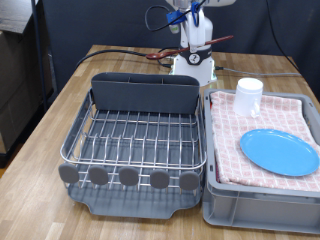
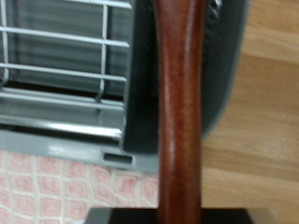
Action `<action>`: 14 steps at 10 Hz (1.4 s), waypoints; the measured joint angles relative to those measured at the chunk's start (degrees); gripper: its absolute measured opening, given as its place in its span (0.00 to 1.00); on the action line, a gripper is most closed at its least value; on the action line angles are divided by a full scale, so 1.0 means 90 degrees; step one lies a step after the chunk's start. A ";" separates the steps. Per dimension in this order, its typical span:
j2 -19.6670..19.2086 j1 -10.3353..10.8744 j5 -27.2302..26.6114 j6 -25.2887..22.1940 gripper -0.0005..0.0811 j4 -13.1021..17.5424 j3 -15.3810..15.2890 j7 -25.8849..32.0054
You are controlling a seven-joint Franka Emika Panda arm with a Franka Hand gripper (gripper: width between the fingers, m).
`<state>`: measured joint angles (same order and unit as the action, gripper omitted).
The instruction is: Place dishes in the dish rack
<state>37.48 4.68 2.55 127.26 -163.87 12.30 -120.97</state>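
The brown wooden spoon (image 2: 179, 112) fills the middle of the wrist view, its handle running up from a dark part of my gripper (image 2: 177, 216), which is shut on it. It hangs above the corner where the dish rack (image 2: 56, 56) and its grey utensil bin (image 2: 140, 103) meet the red-checked cloth (image 2: 56, 182). In the exterior view the rack (image 1: 140, 135) stands empty, with the bin (image 1: 145, 92) at its far side. The light-blue plate (image 1: 280, 152) and the white cup (image 1: 249, 96) rest on the cloth. The arm (image 1: 197, 35) shows at the exterior view's top; its fingers are not clear there.
The grey crate (image 1: 260, 205) lined with the red-checked cloth (image 1: 245, 130) stands at the exterior view's right, against the rack. Round grey discs (image 1: 128, 177) line the rack's front. Cables (image 1: 130, 52) lie on the wooden table behind the bin.
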 joint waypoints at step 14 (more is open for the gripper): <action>-0.0789 0.0633 -0.1915 -0.0433 0.11 0.0354 0.2593 0.2475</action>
<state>30.39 10.38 -14.69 123.36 -160.68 35.63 -98.70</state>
